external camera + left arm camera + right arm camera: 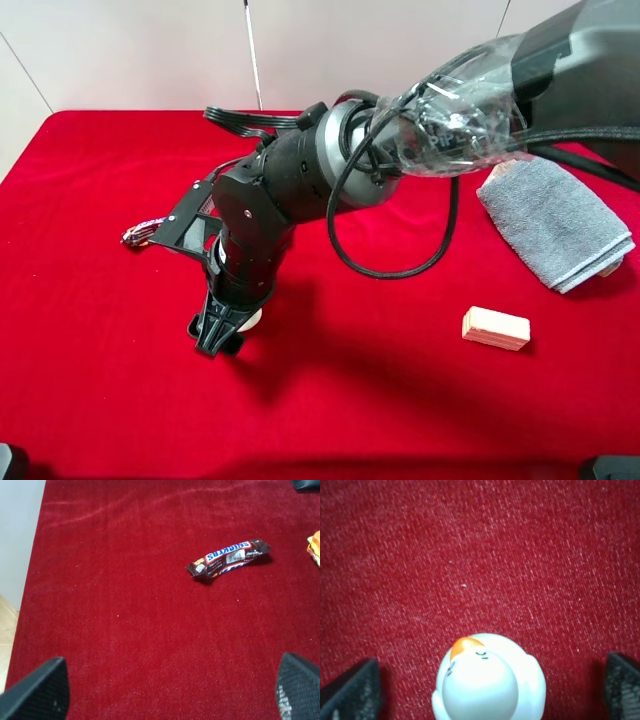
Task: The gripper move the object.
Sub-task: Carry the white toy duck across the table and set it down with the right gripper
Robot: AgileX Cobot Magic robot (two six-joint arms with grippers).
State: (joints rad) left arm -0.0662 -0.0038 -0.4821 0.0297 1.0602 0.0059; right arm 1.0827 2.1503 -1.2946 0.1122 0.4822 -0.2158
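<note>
The object (487,680) is a small white rounded piece with an orange beak-like mark on top, standing on the red cloth. In the right wrist view it sits between the two black fingers (352,690), which stand wide apart and do not touch it. My right gripper (222,330) reaches across to left of centre and points down at the cloth; only a white edge of the object (251,319) shows beside it. My left gripper (170,695) is open and empty over bare cloth, and does not show in the high view.
A pinkish-beige block (495,328) lies front right. A folded grey towel (555,220) lies at the right. A Snickers bar (230,559) lies ahead of the left gripper, with an orange-yellow toy (314,547) at the frame edge. Black cables (250,118) hang from the right arm.
</note>
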